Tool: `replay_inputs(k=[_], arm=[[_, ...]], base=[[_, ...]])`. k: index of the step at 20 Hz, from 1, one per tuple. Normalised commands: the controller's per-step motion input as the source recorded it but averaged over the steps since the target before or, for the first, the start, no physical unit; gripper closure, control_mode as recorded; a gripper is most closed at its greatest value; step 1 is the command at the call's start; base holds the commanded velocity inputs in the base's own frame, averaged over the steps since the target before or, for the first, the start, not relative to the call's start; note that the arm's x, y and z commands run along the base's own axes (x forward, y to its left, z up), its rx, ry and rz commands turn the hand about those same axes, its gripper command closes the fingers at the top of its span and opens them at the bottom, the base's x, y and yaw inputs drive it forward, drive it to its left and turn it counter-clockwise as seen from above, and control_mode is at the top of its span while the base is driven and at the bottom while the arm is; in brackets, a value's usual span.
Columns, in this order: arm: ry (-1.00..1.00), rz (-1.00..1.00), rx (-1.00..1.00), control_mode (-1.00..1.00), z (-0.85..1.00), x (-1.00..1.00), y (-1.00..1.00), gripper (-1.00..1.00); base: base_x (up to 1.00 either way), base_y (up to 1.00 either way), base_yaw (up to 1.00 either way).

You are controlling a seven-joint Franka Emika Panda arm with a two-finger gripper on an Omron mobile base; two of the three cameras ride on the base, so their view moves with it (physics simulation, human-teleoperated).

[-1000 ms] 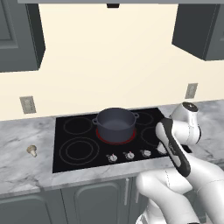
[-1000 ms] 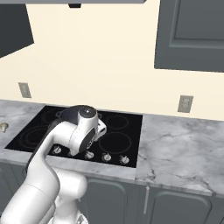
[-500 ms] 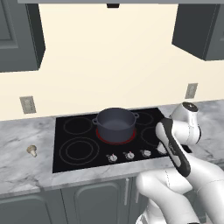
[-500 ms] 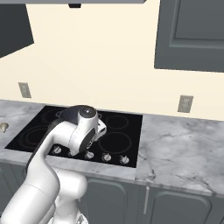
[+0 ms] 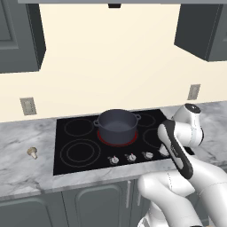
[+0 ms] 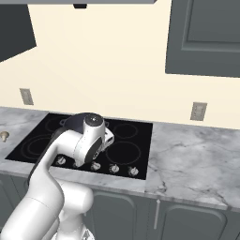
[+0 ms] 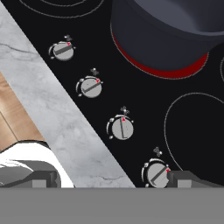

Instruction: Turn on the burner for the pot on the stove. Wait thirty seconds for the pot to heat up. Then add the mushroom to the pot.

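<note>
The dark blue-grey pot point(image 5: 116, 125) stands on the black stove point(image 5: 80, 133), over the burner point(image 5: 116, 141), which glows red around its base. In the hand view the pot point(image 7: 175, 30) fills the upper right above the red rim of the burner point(image 7: 144, 65). My gripper point(image 7: 114, 179) hovers open above the stove's front edge, over the knob row, with nothing between its fingers point(image 7: 188, 178). The small tan mushroom point(image 5: 32, 152) lies on the marble counter left of the stove; the right base view has the mushroom point(image 6: 3, 136) at its far left.
A diagonal row of silver knobs point(image 7: 90, 86) runs along the stove's front edge point(image 5: 131, 157). Grey marble counter point(image 6: 187, 154) extends to both sides. Wall outlets point(image 5: 28, 106) and dark cabinets point(image 5: 201, 29) sit above. My arm point(image 6: 79, 140) reaches over the stove's front.
</note>
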Motion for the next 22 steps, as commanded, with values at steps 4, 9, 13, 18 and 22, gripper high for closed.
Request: replay_inputs(k=[4, 9, 13, 18, 22], arm=[[0.0, 0.0, 0.0, -1.0, 0.0, 0.0, 0.0, -1.0], [0.0, 0.0, 0.0, -1.0, 0.0, 0.0, 0.0, -1.0], [0.0, 0.0, 0.0, -1.0, 0.0, 0.0, 0.0, -1.0], [0.0, 0.0, 0.0, -1.0, 0.0, 0.0, 0.0, -1.0], [0.0, 0.0, 0.0, -1.0, 0.0, 0.0, 0.0, -1.0]], base=[[0.0, 0.0, 0.0], [0.0, 0.0, 0.0], [0.0, 0.0, 0.0], [0.0, 0.0, 0.0], [0.0, 0.0, 0.0]])
